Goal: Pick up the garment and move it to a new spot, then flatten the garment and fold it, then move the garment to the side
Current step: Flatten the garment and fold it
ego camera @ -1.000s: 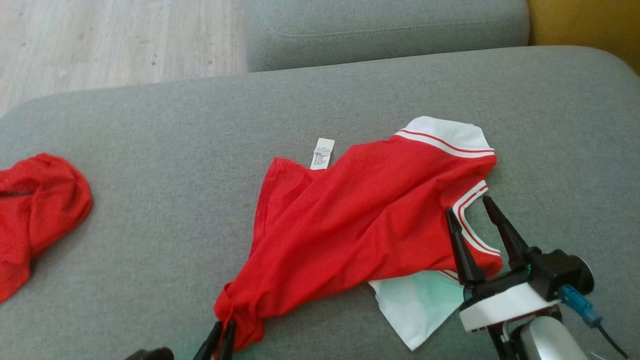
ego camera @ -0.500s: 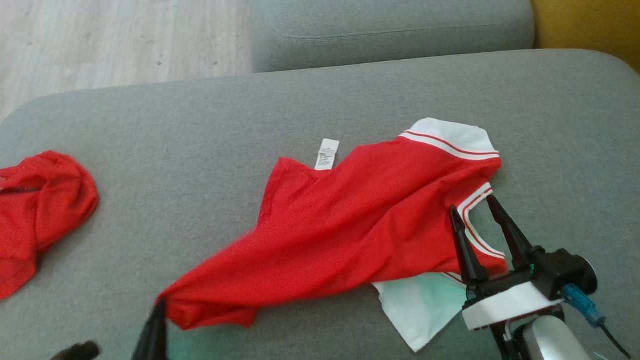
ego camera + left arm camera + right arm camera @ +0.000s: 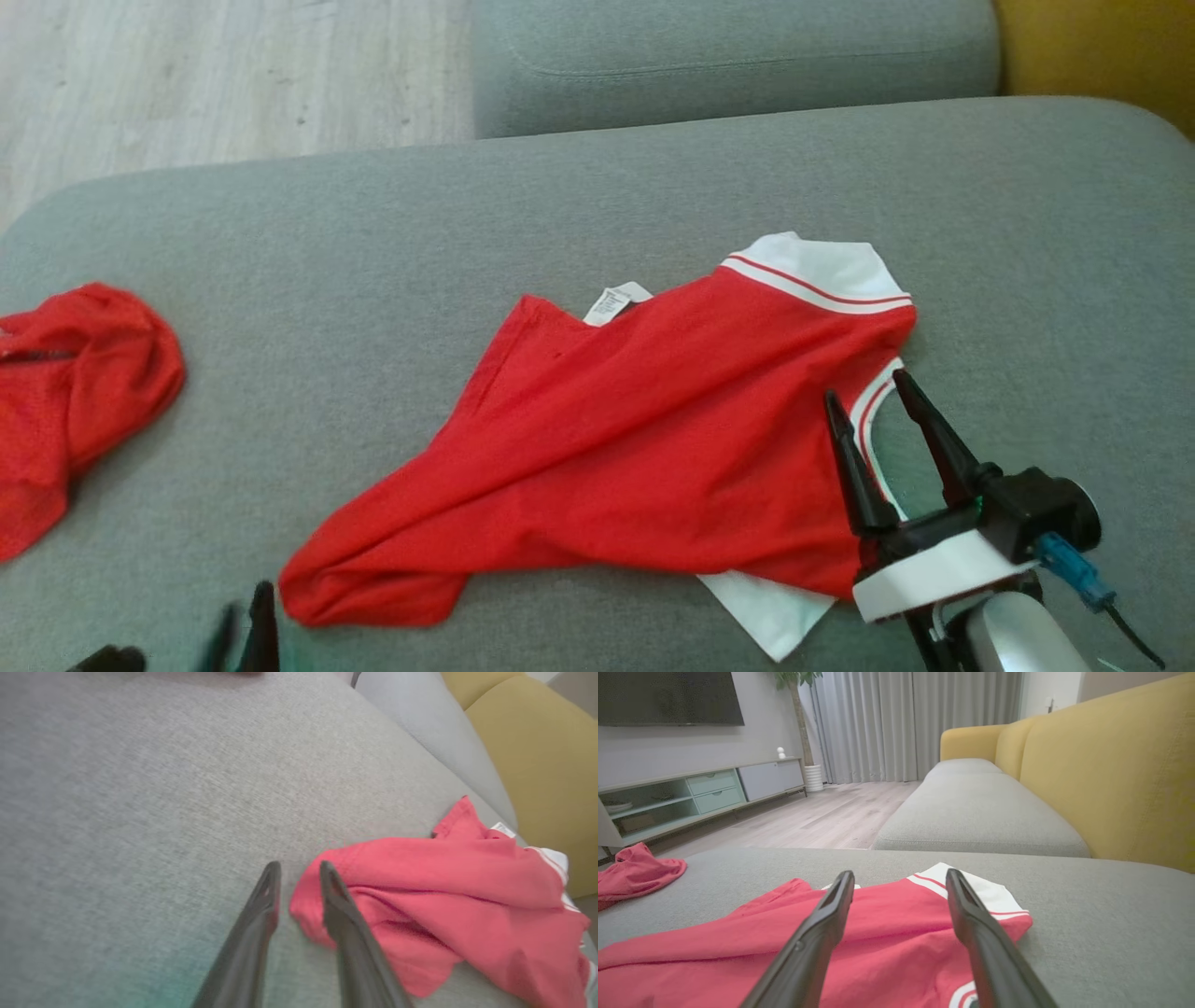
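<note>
The garment (image 3: 635,448), a red jersey with white sleeves and striped trim, lies crumpled on the grey cushion (image 3: 373,233), stretched out toward the lower left. My left gripper (image 3: 243,630) sits blurred at the bottom edge, just left of the garment's lower corner. In the left wrist view this gripper (image 3: 299,870) is slightly open with nothing between its fingers, and the garment (image 3: 444,896) lies just beside the right finger. My right gripper (image 3: 873,401) stands open over the striped collar edge. In the right wrist view it (image 3: 899,877) hovers above the garment (image 3: 887,942).
A smaller red cloth lump (image 3: 75,392) lies at the cushion's left edge. Beyond the cushion are another grey seat (image 3: 728,56), a yellow backrest (image 3: 1092,47) at the far right and wooden floor (image 3: 233,75) at the far left.
My left gripper pulled the garment's lower corner to the left, then let go of it and drew back. The right gripper stayed open in place.
</note>
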